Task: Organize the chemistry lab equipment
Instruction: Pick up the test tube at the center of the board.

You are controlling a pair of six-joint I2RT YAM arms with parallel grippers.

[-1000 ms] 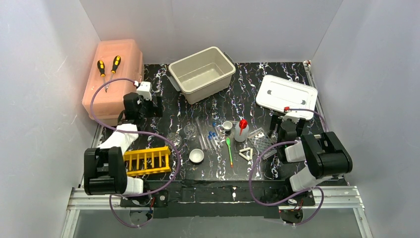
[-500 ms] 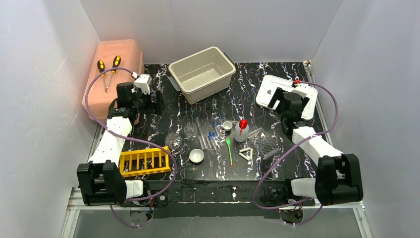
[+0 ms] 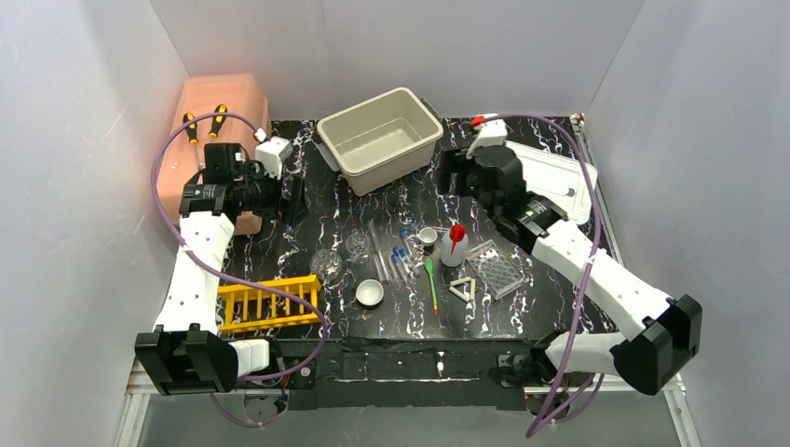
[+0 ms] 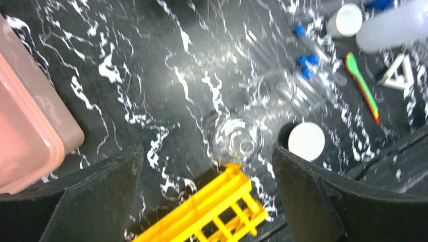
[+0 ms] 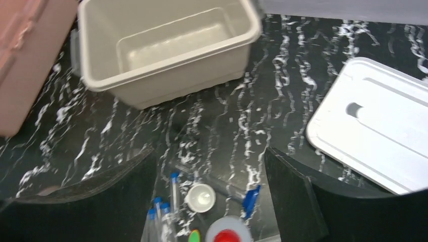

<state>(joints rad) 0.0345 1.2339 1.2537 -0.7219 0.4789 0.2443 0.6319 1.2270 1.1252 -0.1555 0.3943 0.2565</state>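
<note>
Now R claw [image 5: 209, 151] swung off lid [image 5: 373, 126] toward bin [image 5: 176, 80], L claw [image 4: 207, 151] higher up; both spread wide, empty.

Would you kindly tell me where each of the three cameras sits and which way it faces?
Top external: above and behind the arm bases, looking down on the table; left arm and right arm show.
Left wrist: on that wrist, looking down at flask, rack, bowl; open left fingers frame the bottom.
Right wrist: on that wrist, looking down at bin, lid, bottle; open right fingers frame the bottom.
Shared: both wrist views show the blue-capped tubes.
</note>
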